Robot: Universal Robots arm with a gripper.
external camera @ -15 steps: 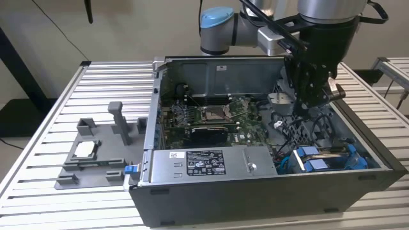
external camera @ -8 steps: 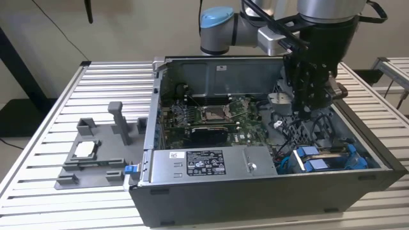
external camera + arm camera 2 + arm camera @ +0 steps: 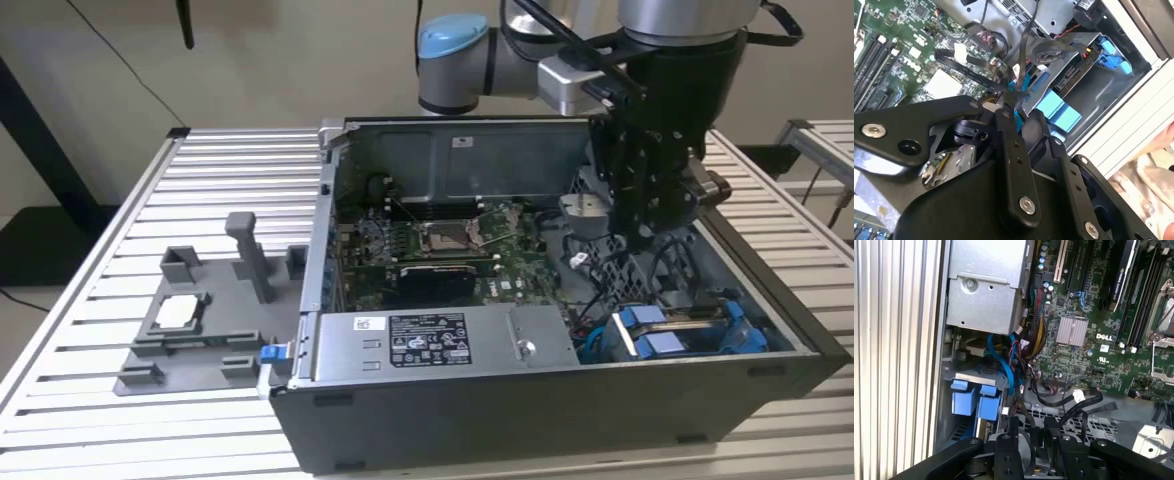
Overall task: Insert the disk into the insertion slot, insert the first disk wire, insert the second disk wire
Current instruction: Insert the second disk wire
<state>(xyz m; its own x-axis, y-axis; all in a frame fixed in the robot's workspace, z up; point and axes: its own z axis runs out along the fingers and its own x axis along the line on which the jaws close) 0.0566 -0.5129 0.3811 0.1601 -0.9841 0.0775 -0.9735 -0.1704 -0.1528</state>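
Nearest, the gripper [image 3: 1010, 100] hangs low among black wires [image 3: 1066, 399] and a blue cable [image 3: 1002, 362] inside the open computer case [image 3: 534, 420]; whether it grips one, I cannot tell. Just beside it, the disk [image 3: 977, 402] sits in the insertion slot [image 3: 974, 377], its blue tabs outward, next to the power supply box [image 3: 427, 340].

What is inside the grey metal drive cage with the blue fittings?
The disk sits in the insertion slot; in the second wrist view its connector edge shows beside blue tabs. The cage's metal covers the rest of it.
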